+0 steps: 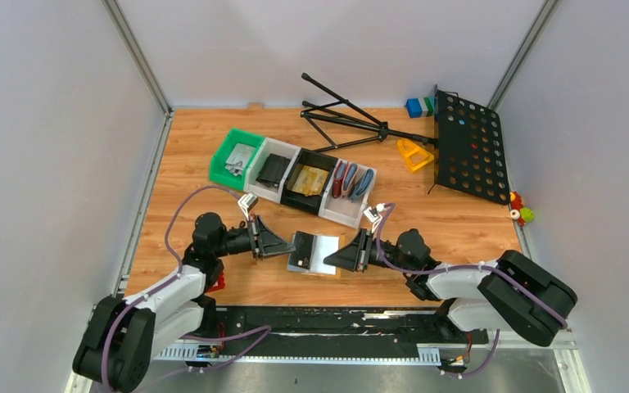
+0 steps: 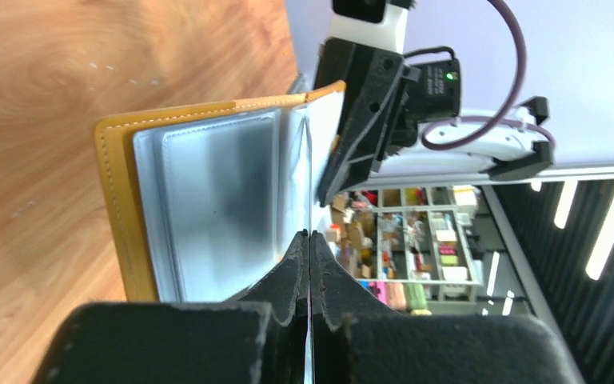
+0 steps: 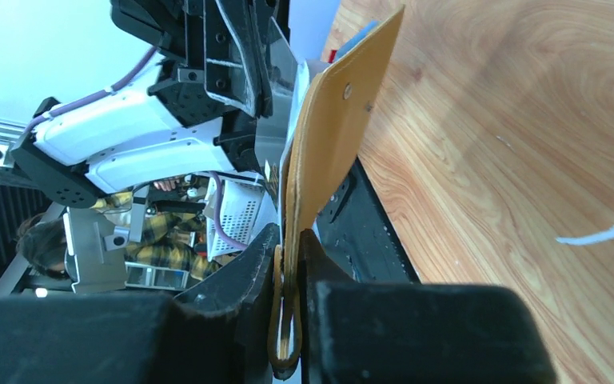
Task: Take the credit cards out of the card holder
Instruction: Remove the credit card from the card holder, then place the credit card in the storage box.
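Two grippers are closed on the card holder, which is held spread open over the table: the left gripper on a thin inner leaf, the right gripper on the mustard cover's edge. Light, floppy and slick-sleeved, it is judged best pinched at its edges

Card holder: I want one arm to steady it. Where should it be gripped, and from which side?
Grip the card holder by the free edge of its mustard cover, edge-on from the right, as the right gripper does. That flap is flat, thin and looks stiffer than the clear sleeve the left gripper pinches, so it should twist less.
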### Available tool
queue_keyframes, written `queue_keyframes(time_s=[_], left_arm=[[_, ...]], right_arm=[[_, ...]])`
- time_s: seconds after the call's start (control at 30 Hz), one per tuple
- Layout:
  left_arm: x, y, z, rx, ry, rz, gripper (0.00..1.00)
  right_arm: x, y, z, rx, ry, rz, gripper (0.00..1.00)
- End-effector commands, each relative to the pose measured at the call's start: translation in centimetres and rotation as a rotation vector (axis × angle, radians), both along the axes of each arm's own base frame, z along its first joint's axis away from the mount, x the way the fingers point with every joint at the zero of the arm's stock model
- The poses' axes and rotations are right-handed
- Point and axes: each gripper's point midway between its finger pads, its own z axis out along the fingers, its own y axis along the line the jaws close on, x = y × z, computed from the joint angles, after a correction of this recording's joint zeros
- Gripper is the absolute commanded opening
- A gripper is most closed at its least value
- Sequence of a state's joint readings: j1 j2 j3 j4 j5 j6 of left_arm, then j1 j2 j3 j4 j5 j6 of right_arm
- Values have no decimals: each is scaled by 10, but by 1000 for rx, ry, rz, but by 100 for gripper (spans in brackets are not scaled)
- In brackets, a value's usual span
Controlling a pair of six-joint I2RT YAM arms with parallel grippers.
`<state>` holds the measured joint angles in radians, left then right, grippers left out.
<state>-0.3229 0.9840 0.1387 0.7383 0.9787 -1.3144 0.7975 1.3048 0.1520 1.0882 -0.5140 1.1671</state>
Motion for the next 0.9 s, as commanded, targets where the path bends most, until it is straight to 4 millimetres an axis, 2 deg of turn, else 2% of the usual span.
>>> queue_keyframes(time_s=[0.0,0.17,0.33,0.4,0.5,0.6,0.73,0.87], left_arm=[[16,10,-9,136,-79,28,0],[28,32,-41,394,-58,92,0],[40,36,-42,445,-66,123,0],[47,39,-39,470,-79,142,0],[63,55,-37,596,-99,201,0],[87,72,-22,710,-165,296,0],[119,86,7,786,-239,400,0],[152,96,15,866,-263,466,0]], right_arm=[[2,-8,-13,-70,-20,-24,6],[8,-16,-31,-159,-9,-71,4],[10,-22,-40,-186,-2,-77,3],[9,-21,-45,-204,3,-67,3],[8,-20,-51,-228,13,-45,2],[6,-20,-55,-247,14,-27,1],[2,-23,-64,-291,6,-12,1],[-1,-26,-62,-308,-15,2,0]])
